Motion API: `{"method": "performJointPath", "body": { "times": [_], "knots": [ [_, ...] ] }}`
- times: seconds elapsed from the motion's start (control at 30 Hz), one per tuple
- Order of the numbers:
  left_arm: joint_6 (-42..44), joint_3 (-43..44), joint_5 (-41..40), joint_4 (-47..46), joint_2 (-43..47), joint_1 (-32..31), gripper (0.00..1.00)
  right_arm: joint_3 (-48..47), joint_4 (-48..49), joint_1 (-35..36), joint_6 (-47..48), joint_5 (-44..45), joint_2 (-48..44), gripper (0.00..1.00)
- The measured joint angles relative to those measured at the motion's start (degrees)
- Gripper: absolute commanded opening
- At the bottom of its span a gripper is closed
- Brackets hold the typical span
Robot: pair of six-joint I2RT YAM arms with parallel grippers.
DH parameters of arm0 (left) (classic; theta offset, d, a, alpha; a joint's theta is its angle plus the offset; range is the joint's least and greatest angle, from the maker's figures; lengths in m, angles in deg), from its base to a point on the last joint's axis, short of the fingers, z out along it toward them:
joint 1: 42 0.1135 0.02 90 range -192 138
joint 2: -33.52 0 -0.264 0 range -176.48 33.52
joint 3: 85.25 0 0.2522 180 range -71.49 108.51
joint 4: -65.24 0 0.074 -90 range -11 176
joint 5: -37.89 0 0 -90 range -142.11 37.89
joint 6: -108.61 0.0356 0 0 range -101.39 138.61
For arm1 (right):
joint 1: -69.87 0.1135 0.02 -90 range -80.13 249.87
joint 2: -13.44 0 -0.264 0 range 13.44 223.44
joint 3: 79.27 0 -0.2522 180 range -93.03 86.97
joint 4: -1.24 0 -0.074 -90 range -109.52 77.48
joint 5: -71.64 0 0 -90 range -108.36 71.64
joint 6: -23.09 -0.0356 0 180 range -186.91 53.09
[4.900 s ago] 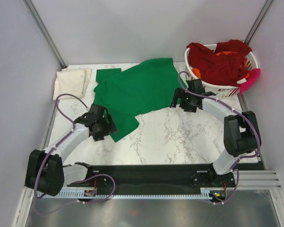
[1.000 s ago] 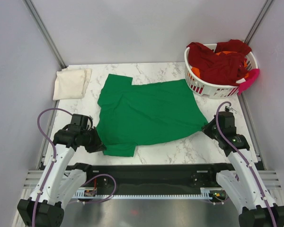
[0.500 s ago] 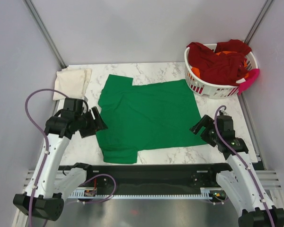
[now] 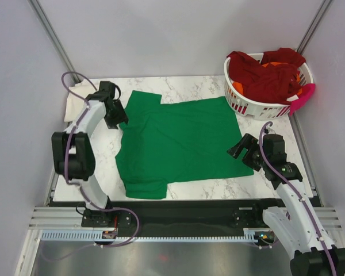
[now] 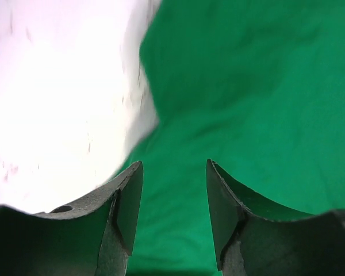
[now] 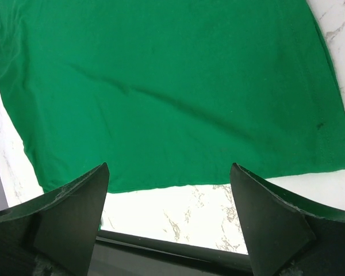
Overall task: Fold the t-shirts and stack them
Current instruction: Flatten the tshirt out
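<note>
Left gripper (image 4: pixel 117 117) sits at the left edge of the green t-shirt (image 4: pixel 178 141), just near of its far sleeve. Fingers (image 5: pixel 123 213) are part-open with nothing between them; shirt edge and bare marble show under the gap. Can't tell if the tips touch the cloth.

Right gripper (image 4: pixel 240 148) is over the shirt's near-right corner, fingers (image 6: pixel 63 218) spread wide, empty.

The green t-shirt lies flat mid-table (image 4: pixel 207 184), sleeves toward the left edge, hem toward the right, a few shallow wrinkles.

Cream t-shirt (image 4: pixel 73 105) lies at the far-left corner, partly hidden by the left arm. Dark red t-shirt (image 4: pixel 264 77) and orange t-shirt (image 4: pixel 237 87) are heaped in the white basket (image 4: pixel 241 103) at the far-right corner.
</note>
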Motion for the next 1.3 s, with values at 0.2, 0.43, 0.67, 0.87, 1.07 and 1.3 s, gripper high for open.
{"method": "performJointPath", "body": {
  "times": [0.2, 0.43, 0.67, 0.87, 1.07, 1.3],
  "knots": [
    [1.22, 11.17, -1.79, -3.13, -12.79, 0.92, 0.58, 0.00, -0.07, 0.00, 2.01, -0.48, 0.11, 0.95],
    [3.04, 18.43, -2.62, -4.44, -24.20, 1.29, 0.66, 0.00, -0.02, 0.00, 3.78, -0.50, 1.99, 0.95],
    [4.26, 24.63, -2.51, -5.38, -30.14, 1.29, 0.02, 0.00, 0.61, 0.00, 5.22, -0.42, 4.59, 0.96],
    [5.95, 29.81, -2.73, -4.55, -33.00, 1.57, 0.02, 0.26, 2.95, 0.00, 6.10, -0.17, 7.78, 0.96],
    [10.32, 44.04, -5.01, -1.55, -38.34, 1.90, 0.76, 0.44, 4.68, 0.00, 6.84, 0.07, 11.37, 0.97],
    [12.28, 49.62, -14.91, -0.13, -37.62, 2.51, 0.78, 0.44, 6.43, 0.00, 7.13, 0.22, 12.83, 0.97]
  ]
}}
